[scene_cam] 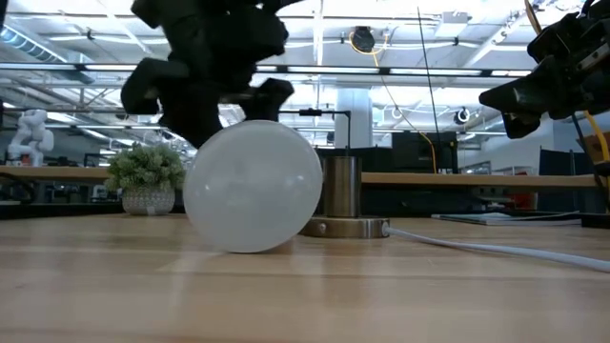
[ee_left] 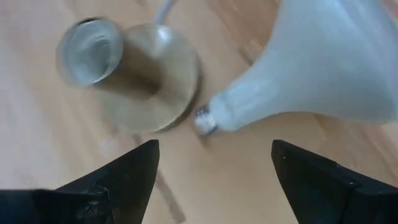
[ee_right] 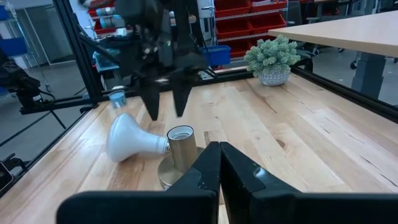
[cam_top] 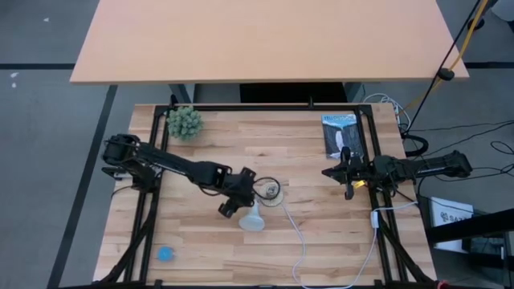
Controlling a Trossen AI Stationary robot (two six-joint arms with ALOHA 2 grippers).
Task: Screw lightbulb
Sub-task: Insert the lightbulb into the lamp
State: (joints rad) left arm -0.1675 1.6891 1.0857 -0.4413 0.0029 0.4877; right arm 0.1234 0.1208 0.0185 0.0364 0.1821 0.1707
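I see the lightbulb (cam_top: 252,221) lying on its side on the table (cam_top: 321,241), base just beside the upright socket (cam_top: 271,191). Left gripper (cam_top: 233,205) hovers above it, fingers spread, empty. Right gripper (cam_top: 344,174) waits well apart, fingers pressed together, holding nothing.

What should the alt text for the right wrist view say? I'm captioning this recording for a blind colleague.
A white lightbulb lies on its side on the wooden table, its base next to an upright socket. The left gripper hovers above them, fingers open and pointing down. The right gripper, shut, fills the foreground; a small potted plant stands at the far edge.
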